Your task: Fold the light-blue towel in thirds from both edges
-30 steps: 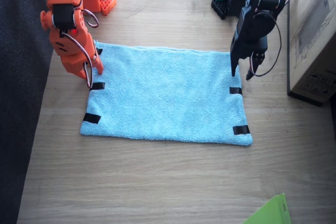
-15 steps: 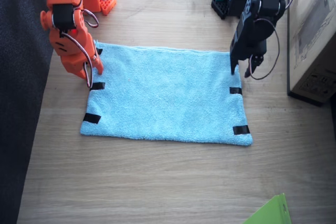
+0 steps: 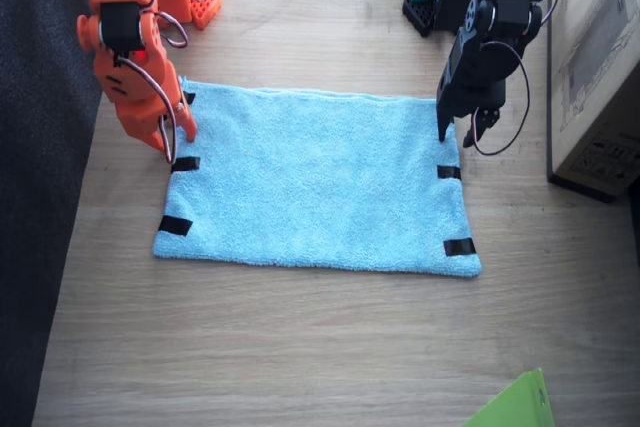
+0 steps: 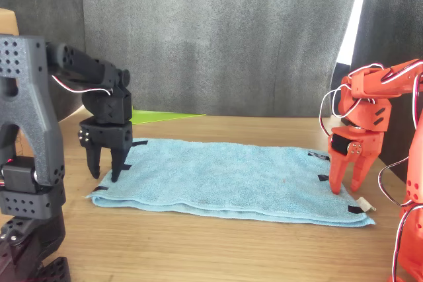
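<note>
Fixed view: the light-blue towel lies flat but doubled on the desk, layers showing along its far edge, long axis left to right. Black tape strips mark both short edges. The right arm's orange tool stands at the left short edge, tips down at the far part of that edge, just beside the middle strip; jaws a little apart, holding nothing. The left arm's black tool hangs over the far right corner, jaws parted, empty, tips just above the cloth edge. A lime-green sheet corner shows at the near right, well apart. Front view: the black tool hovers with both fingers pointing down astride the towel edge; the orange tool is tip-down at the opposite edge, whether touching the cloth I cannot tell. Judgement: step in hand is the first grasp. To do it well, each tool should pinch one edge only at its tape mark, take the layers together, lift just clear of the desk, and carry the edge a third across, keeping it parallel to the opposite edge.
</note>
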`<action>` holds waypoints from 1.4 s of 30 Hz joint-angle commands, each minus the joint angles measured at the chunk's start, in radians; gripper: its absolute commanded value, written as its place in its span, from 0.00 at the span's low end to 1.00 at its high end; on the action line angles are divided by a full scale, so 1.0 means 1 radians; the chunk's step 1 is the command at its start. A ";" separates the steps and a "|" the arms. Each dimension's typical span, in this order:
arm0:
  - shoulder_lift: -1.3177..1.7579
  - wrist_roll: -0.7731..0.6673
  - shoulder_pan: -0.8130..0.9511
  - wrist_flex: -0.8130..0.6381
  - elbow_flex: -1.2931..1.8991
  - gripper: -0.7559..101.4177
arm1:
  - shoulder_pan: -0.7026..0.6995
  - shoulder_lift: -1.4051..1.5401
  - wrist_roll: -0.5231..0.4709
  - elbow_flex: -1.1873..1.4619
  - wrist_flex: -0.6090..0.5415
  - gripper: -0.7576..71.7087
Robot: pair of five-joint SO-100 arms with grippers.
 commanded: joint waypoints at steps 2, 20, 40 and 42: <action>0.003 0.017 0.003 0.018 -0.026 0.21 | 0.023 0.006 0.002 0.021 -0.006 0.33; 0.035 0.034 0.000 0.035 -0.009 0.02 | 0.038 -0.015 0.002 0.021 -0.014 0.31; 0.107 0.026 -0.006 0.028 0.043 0.01 | 0.095 0.052 0.002 0.064 -0.008 0.01; 0.107 0.029 0.000 0.025 0.046 0.01 | 0.095 0.060 0.003 0.064 -0.003 0.01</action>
